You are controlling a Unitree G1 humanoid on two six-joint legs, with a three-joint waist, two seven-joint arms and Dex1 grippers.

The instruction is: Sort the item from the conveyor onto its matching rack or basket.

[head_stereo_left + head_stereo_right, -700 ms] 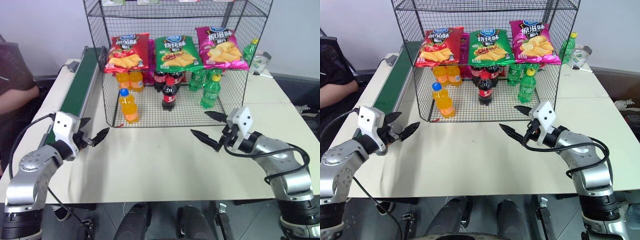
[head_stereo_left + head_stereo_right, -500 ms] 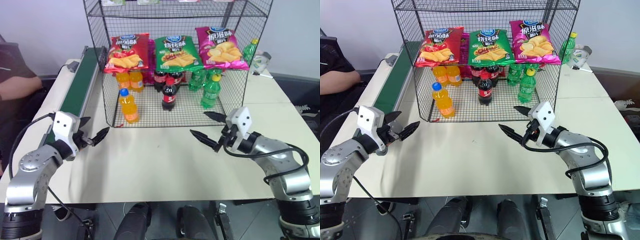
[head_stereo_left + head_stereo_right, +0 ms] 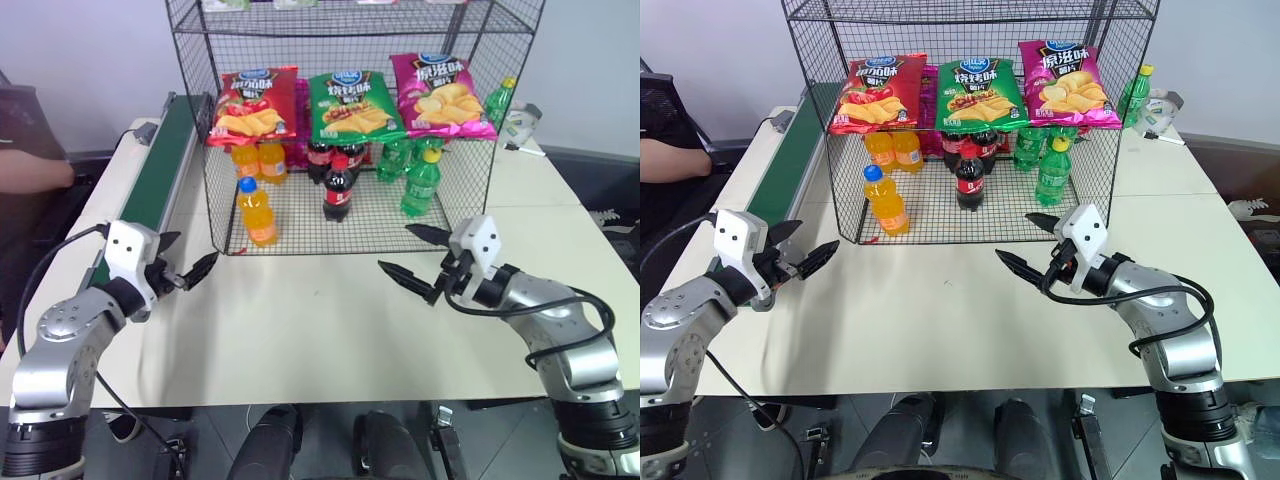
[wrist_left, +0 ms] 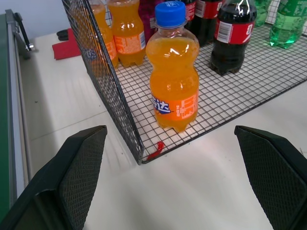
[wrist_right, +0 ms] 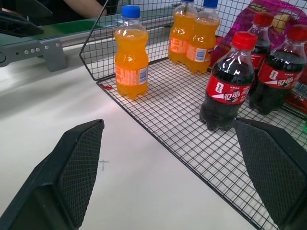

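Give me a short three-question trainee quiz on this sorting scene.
1. True or false: the blue-capped orange soda bottle stands upright on the black wire-mesh rack's bottom tier.
2. Which chip bag hangs above it: A red, B green, C pink?
3. Fill in: the left gripper and right gripper both hold ____.

Key: 1 true; 2 A; 3 nothing.

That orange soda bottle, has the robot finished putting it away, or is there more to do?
It looks done: the orange soda bottle stands upright on the bottom shelf of the wire rack, near its front corner, in front of two more orange bottles. Nothing is in hand: the left gripper and right gripper are both open above the table. No item shows on the conveyor.
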